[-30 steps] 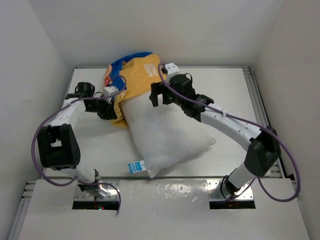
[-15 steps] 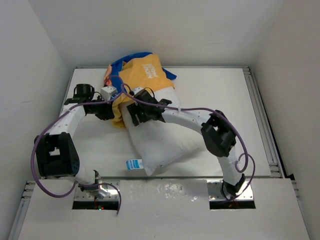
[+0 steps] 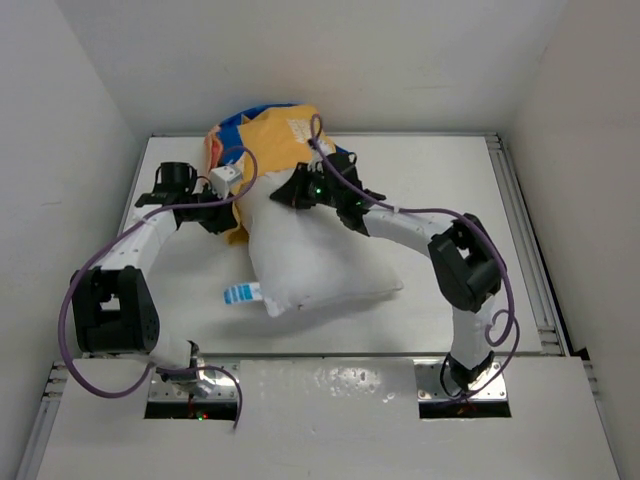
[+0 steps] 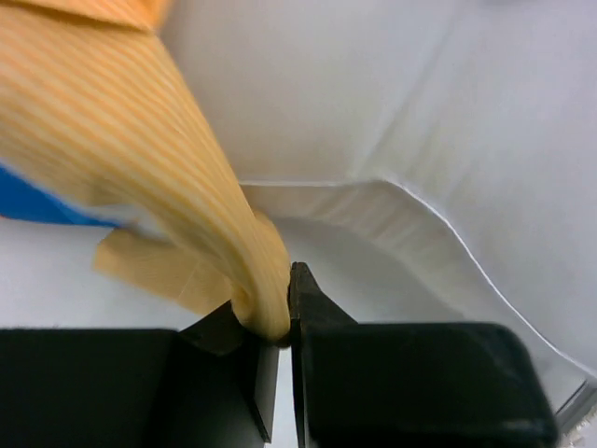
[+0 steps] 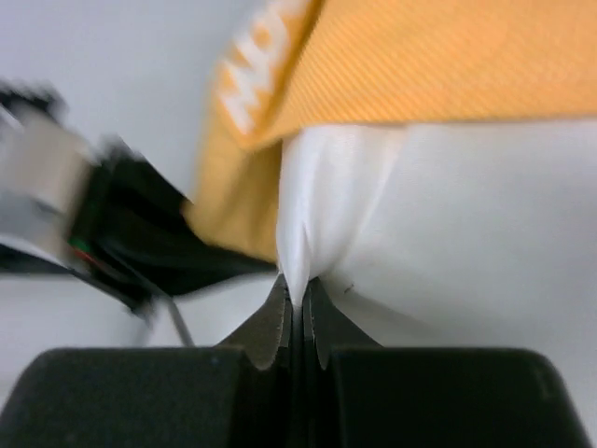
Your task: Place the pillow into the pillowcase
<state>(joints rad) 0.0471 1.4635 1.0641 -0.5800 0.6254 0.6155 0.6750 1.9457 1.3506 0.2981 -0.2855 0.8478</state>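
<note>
- My right pincer (image 5: pixel 297 291) just snapped shut and now pinches a fold of the pillow (image 3: pixel 320 262) at the case mouth.
- My left pincer (image 4: pixel 284 319) still clamps the pillowcase (image 3: pixel 268 135) by its orange hem.
- The pillow slid left, far end under the hem, so it's probably ready to feed in.

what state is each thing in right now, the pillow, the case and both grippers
plump white rectangular pillow, hanging at a slant, far end under the case's orange edge, most of it outside
blue and orange-yellow fabric pillowcase, bunched at the far side, its orange edge drawn over the pillow's far end
left gripper, shut on the pillowcase's orange edge
right gripper, shut on a fold of the pillow
</note>
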